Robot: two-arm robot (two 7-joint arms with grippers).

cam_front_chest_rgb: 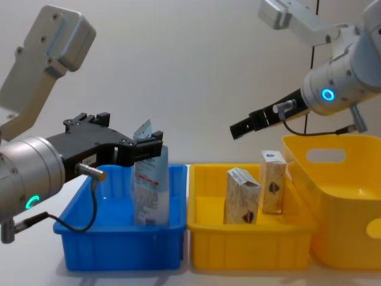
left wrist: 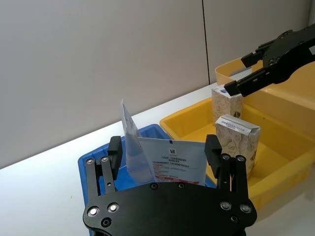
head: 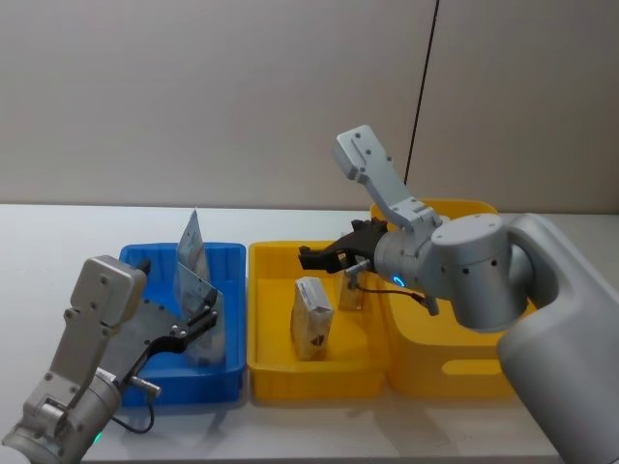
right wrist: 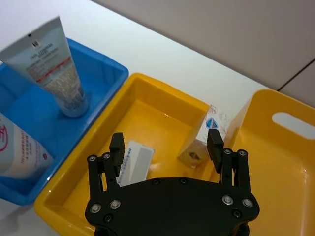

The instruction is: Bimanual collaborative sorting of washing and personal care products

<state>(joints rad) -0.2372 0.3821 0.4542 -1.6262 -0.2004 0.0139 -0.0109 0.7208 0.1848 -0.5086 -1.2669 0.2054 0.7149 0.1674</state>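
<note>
Two pale squeeze tubes stand crimped end up in the blue bin (head: 224,379): a near tube (head: 200,333) (left wrist: 172,160) (cam_front_chest_rgb: 149,187) and a far tube (head: 191,244) (right wrist: 61,73). My left gripper (head: 203,307) (left wrist: 164,150) (cam_front_chest_rgb: 152,146) is open, its fingers straddling the near tube's flat end without touching it. Two cream boxes with white tops stand upright in the middle yellow bin (head: 309,379): a near box (head: 311,317) (cam_front_chest_rgb: 241,196) and a far box (head: 350,288) (right wrist: 206,140) (cam_front_chest_rgb: 272,182). My right gripper (head: 314,256) (right wrist: 166,146) (cam_front_chest_rgb: 238,130) hovers open and empty above them.
A larger yellow bin (head: 455,372) (cam_front_chest_rgb: 345,238) with handle slots stands to the right of the middle one. All three bins sit side by side on a white table (head: 58,242) near its front edge. A plain wall stands behind.
</note>
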